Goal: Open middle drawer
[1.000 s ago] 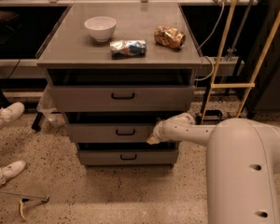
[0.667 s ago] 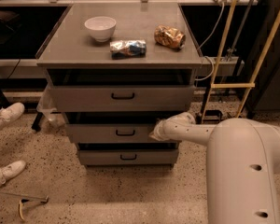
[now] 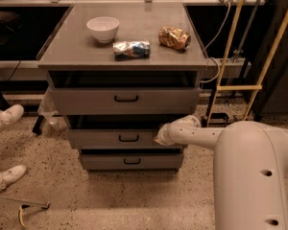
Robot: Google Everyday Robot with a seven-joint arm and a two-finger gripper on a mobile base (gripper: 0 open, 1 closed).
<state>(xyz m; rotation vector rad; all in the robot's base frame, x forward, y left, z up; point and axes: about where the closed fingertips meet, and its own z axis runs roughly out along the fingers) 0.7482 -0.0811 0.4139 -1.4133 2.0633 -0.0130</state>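
A grey cabinet has three stacked drawers. The middle drawer point(image 3: 101, 139) is a flat grey front with a small black bar handle point(image 3: 128, 138) at its centre, and a dark gap shows above it. My gripper point(image 3: 157, 138) sits at the end of the white arm point(image 3: 197, 134), just right of that handle and close against the drawer front. The top drawer point(image 3: 86, 99) and the bottom drawer point(image 3: 105, 161) each carry a like black handle.
On the cabinet top point(image 3: 77, 47) stand a white bowl point(image 3: 103, 28), a blue-white snack packet point(image 3: 131, 50) and a crumpled brown bag point(image 3: 174, 37). White shoes point(image 3: 7, 117) lie on the speckled floor at left. Yellow poles point(image 3: 230, 56) and cables stand right.
The gripper has closed at the middle drawer front, right of the handle. The drawers look unchanged.
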